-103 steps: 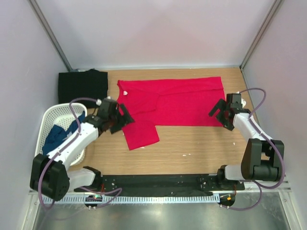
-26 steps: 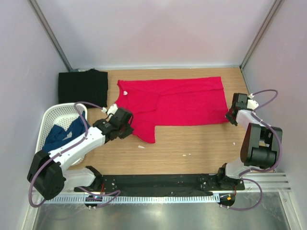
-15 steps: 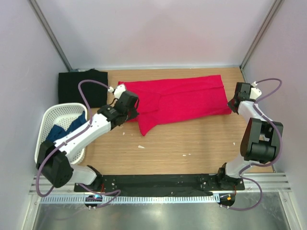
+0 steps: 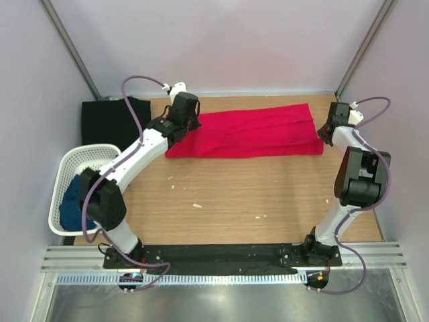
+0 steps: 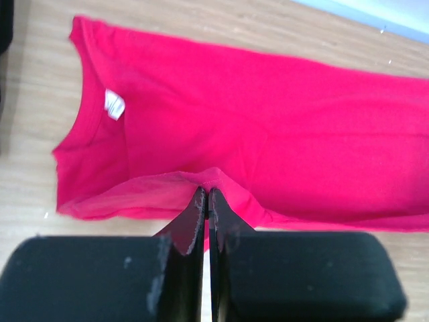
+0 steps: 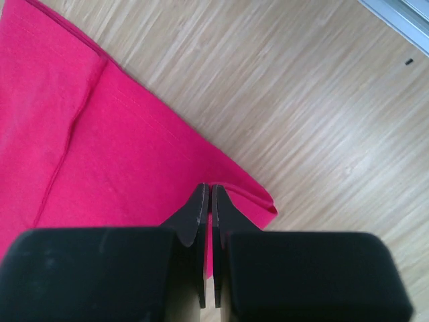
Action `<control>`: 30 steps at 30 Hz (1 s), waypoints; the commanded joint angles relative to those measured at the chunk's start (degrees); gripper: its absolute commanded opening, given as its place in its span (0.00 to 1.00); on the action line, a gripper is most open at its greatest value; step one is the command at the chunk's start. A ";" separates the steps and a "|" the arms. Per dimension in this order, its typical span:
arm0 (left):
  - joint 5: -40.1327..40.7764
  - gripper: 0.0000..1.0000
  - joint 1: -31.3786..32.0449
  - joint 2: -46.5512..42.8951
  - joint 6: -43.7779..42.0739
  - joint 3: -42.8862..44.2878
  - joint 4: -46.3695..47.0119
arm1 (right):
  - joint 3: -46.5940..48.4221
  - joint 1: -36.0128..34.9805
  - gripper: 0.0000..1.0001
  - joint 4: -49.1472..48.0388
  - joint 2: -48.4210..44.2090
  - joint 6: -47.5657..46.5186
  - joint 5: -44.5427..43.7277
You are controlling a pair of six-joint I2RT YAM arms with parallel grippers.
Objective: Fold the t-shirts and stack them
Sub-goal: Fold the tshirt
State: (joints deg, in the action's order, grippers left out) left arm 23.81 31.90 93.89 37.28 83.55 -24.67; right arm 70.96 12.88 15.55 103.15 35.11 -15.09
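Note:
The red t-shirt (image 4: 255, 131) lies across the back of the table as a long band, its near half folded over the far half. My left gripper (image 4: 188, 122) is shut on a pinch of its edge (image 5: 206, 180) near the collar end, where the white neck label (image 5: 114, 104) shows. At the other end my right gripper (image 4: 326, 134) is shut on the hem corner (image 6: 244, 194). A black t-shirt (image 4: 110, 121) lies folded at the back left. A dark blue t-shirt (image 4: 70, 201) sits crumpled in the basket.
A white mesh basket (image 4: 77, 159) stands at the left edge of the table. Small white specks (image 4: 196, 205) lie on the wooden tabletop (image 4: 255, 194). Walls close the space on three sides.
Both grippers have carried the red shirt's near edge away from the arms toward the back wall, folding it over the far half. The shirt now forms a narrower band.

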 commanded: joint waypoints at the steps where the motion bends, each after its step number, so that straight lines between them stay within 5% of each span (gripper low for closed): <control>1: -1.13 0.00 -1.05 4.44 -4.93 4.51 4.62 | 4.18 0.21 0.01 -1.05 1.52 0.57 -0.47; 30: -9.40 0.00 -7.20 23.71 -14.34 21.03 9.99 | 10.43 0.21 0.01 -2.10 10.93 0.13 0.59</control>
State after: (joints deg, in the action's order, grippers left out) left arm 15.49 24.56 116.31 24.49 101.36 -17.82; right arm 78.72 12.88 15.05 113.84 35.11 -13.58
